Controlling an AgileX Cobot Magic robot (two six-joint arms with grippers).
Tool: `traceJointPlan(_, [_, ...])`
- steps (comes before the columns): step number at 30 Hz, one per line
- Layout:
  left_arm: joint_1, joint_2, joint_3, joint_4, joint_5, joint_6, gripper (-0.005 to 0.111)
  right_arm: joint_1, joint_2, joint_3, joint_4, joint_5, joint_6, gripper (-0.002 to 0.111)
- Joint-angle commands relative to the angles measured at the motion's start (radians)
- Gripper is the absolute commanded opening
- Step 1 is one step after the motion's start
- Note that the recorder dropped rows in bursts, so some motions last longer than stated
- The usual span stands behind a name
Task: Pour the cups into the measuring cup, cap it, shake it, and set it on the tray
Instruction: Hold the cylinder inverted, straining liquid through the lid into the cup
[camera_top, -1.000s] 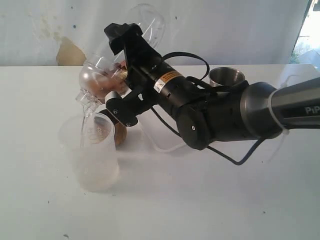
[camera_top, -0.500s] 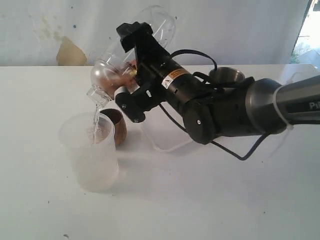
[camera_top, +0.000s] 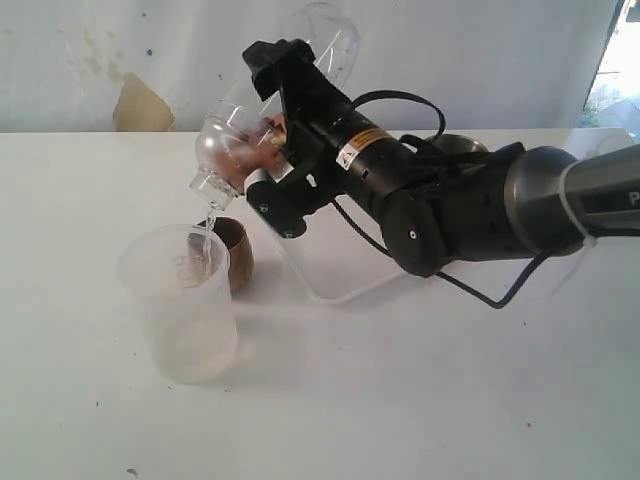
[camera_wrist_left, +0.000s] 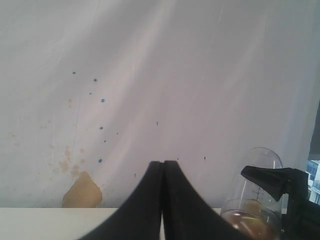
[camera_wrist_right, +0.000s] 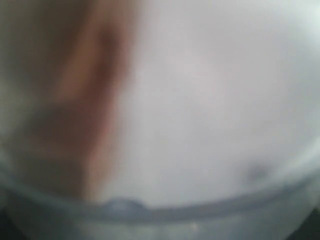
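Right now our right pincer is clamped across the clear cup. The cup lies tipped, its long axis running from high on the far right down to its low end on the near left. A thin stream falls from that end into the frosted beaker directly below, and the brown wooden cup sits just behind the beaker. We judge the next move keeps the clear cup tipped over the beaker to go on pouring; the white tray lies under the arm with bare tabletop nearer us. Our left pincer is closed on nothing and is farther from the cup.
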Motion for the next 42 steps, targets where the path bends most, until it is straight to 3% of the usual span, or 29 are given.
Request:
traceJointPlan(1, [0.002, -0.005, 0.004, -0.002, -0.006, -0.003, 0.0, 0.003, -0.015, -0.01, -0.06, -0.047, -0.015, 0.0])
traceJointPlan(42, [0.002, -0.005, 0.004, -0.002, -0.002, -0.003, 0.0, 0.021, -0.015, -0.027, -0.24, -0.133, -0.015, 0.0])
